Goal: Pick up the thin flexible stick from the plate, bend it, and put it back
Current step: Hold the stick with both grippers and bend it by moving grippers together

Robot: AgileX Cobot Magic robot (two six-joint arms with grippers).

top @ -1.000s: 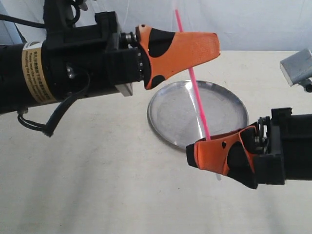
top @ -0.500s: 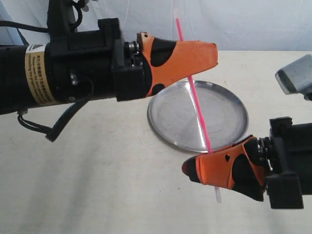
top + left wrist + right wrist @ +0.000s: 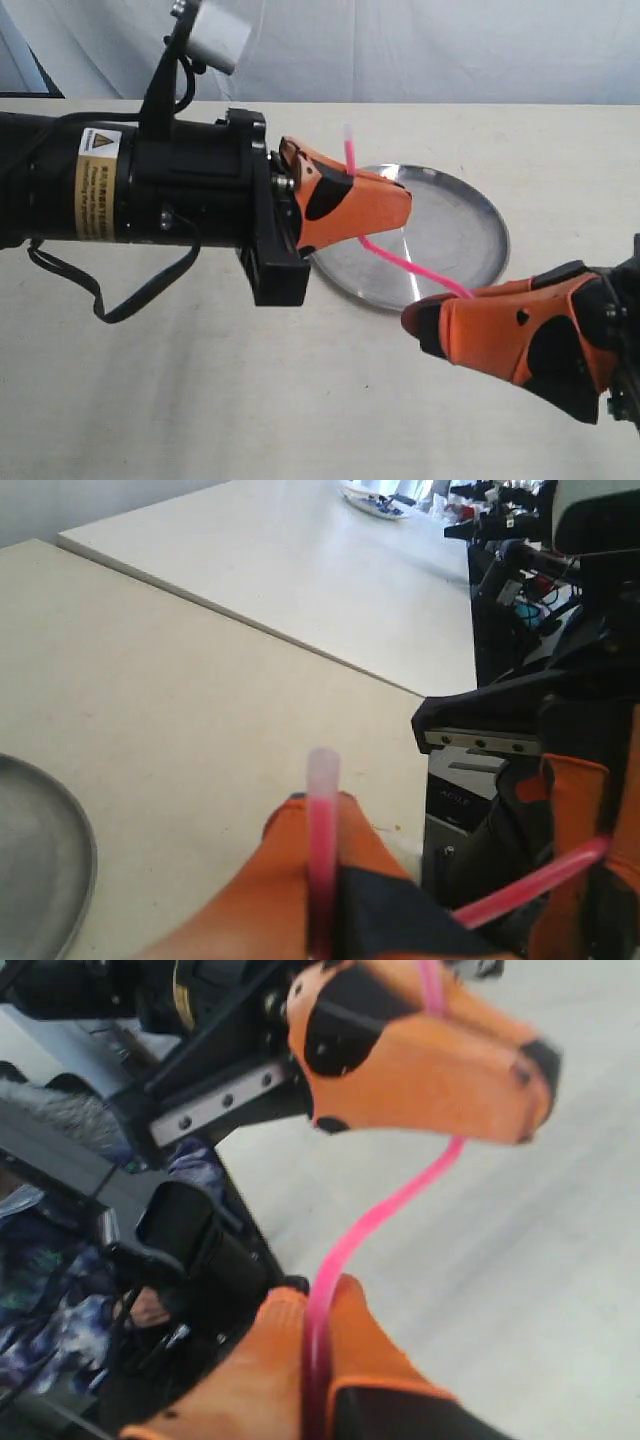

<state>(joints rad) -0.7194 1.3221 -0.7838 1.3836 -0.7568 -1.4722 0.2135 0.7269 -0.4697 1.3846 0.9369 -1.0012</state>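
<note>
thin flexible stick point(image 3: 405, 263), pink, sharply kinked

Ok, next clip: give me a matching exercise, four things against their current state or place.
1 thin flexible stick
2 plate
3 left end effector
4 right end effector

A flat on the table
B shut on the stick's lower end
C pink, kinked in mid-air
D shut on the stick just below its upright whitish tip

Pairs: 1-C, 2-A, 3-D, 4-B.
</note>
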